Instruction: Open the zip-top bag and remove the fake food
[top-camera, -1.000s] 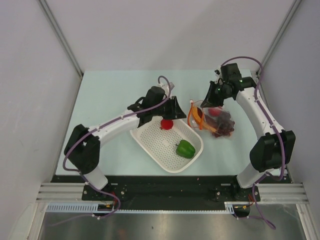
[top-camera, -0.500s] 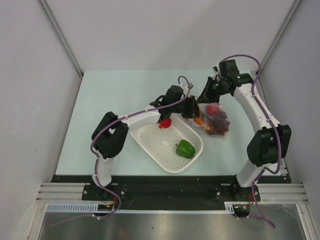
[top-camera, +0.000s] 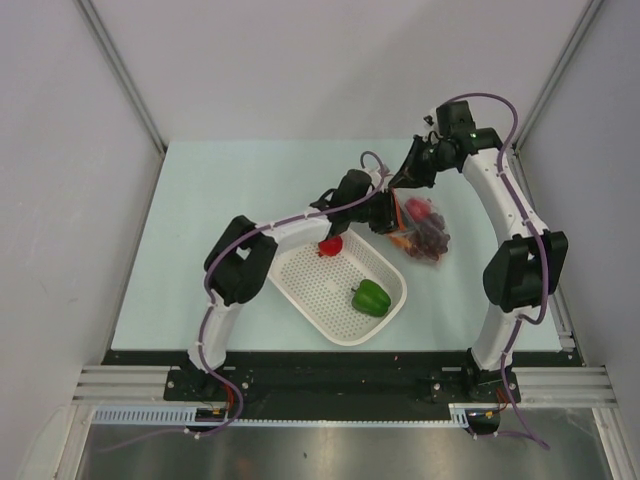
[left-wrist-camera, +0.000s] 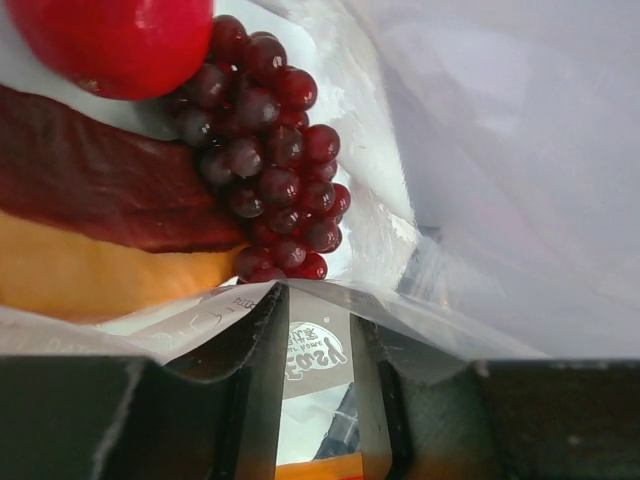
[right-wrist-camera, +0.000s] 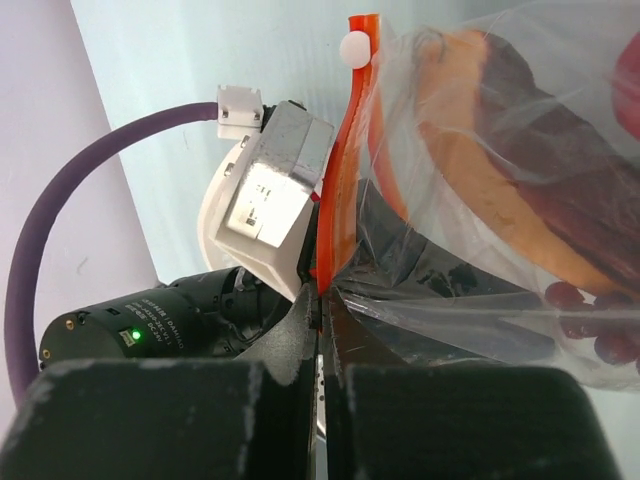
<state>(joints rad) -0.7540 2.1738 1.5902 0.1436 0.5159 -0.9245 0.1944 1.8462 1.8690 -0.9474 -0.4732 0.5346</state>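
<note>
bag (top-camera: 428, 232) is on the right side of the counter (top-camera: 220, 200), just past the white basket (top-camera: 300, 290). its top end is lifted off the surface. the right fingers (right-wrist-camera: 290, 345) are pressed together on the orange zipper strip (right-wrist-camera: 338, 190), low down, with the little white slider (right-wrist-camera: 355, 48) up at the far end. the left fingers (left-wrist-camera: 262, 350) are at the bag's mouth, partly spread, with clear film lying across the gap. they aren't clamped on any food that i can see.

grapes (left-wrist-camera: 270, 170), a red fruit (left-wrist-camera: 110, 40) and an orange and dark red piece (left-wrist-camera: 100, 230) are in the bag. a green pepper (top-camera: 371, 297) is already in the basket, and a small red piece (top-camera: 331, 246) sits at its far rim.

my take for this step: the right side should hold that strip up and steady so the mouth doesn't flop shut. the left should push past the film before closing. the grapes are dead ahead, so i'd go for them first. the big risk is pinching plastic along with the toy and dragging the whole bag.

writing: there's a printed patch on the film between the left fingers. it's upside down, looks like "easy" to me. the smaller line by it is too tiny to read.
</note>
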